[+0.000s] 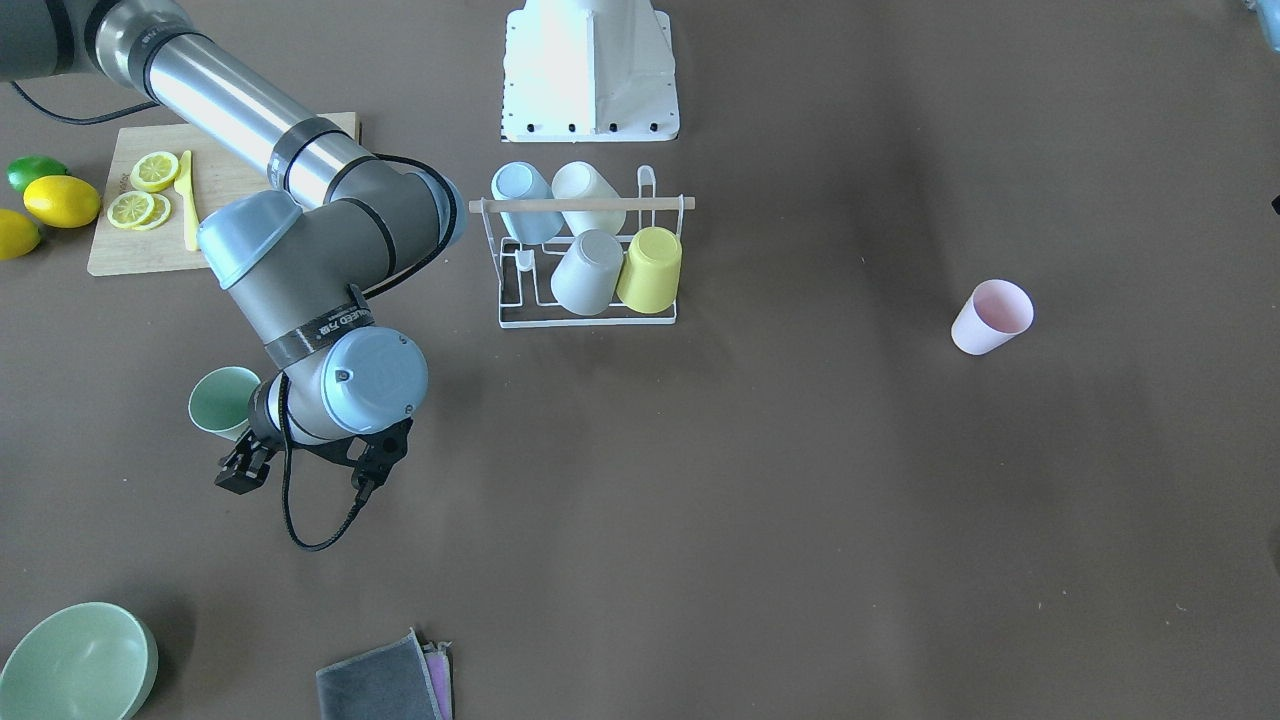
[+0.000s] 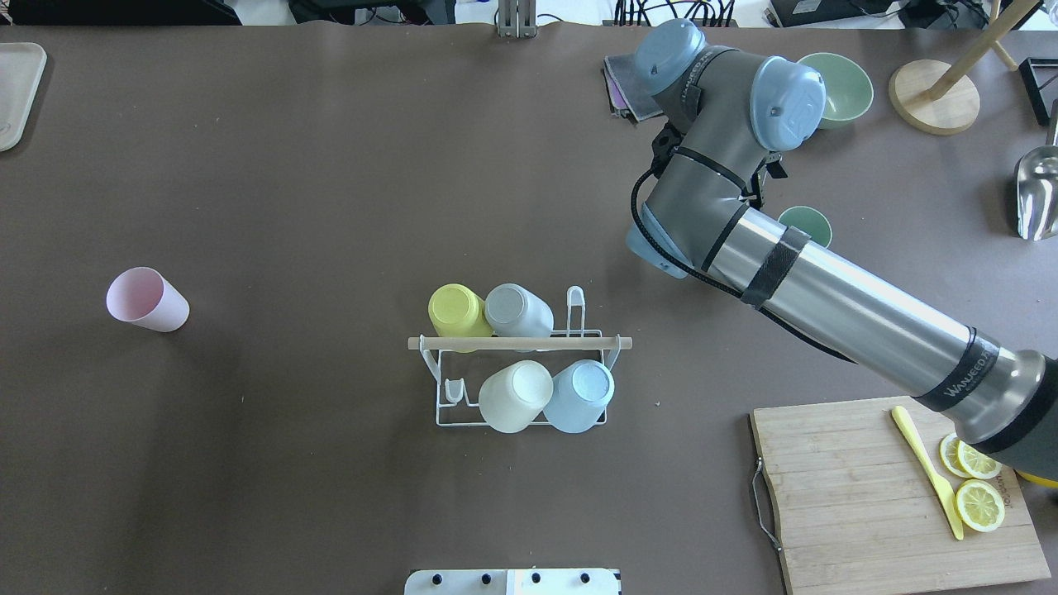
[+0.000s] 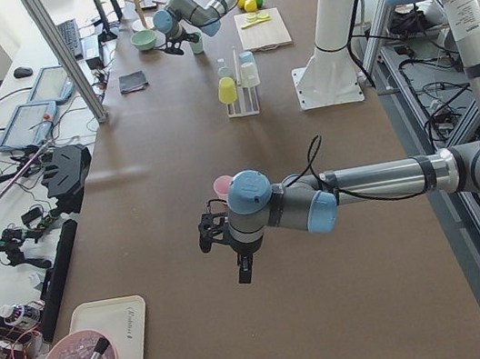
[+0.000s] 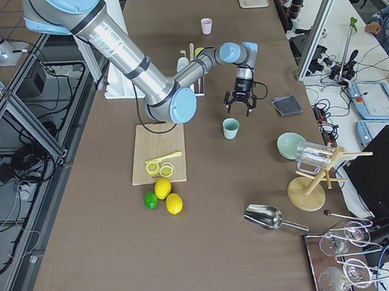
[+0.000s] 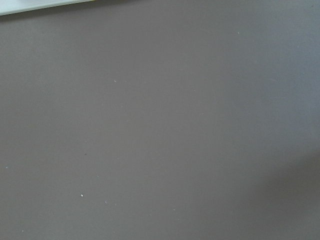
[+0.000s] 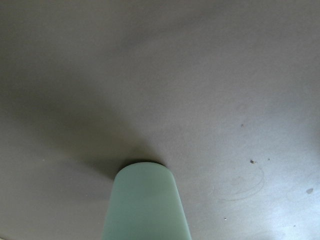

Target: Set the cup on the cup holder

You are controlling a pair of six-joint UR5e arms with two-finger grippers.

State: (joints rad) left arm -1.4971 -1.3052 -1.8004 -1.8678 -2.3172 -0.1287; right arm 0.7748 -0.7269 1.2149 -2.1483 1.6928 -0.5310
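Over by the left edge, the left gripper (image 3: 217, 236) is being held low above the desk near the pink cup (image 2: 147, 300); whether it's clenched can't be told. Mid-desk, four upturned cups are being carried by the cup holder (image 2: 519, 342). Toward the far right corner, the green cup (image 2: 806, 225) isn't being grasped; it's just beside the right gripper (image 4: 240, 107), which is seemingly being held spread open.

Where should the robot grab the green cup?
Probably the rim, from above, with one finger inside and one outside. The green cup stands upright with its mouth open upward, and the right gripper hangs open beside it, pointing down at a slant.
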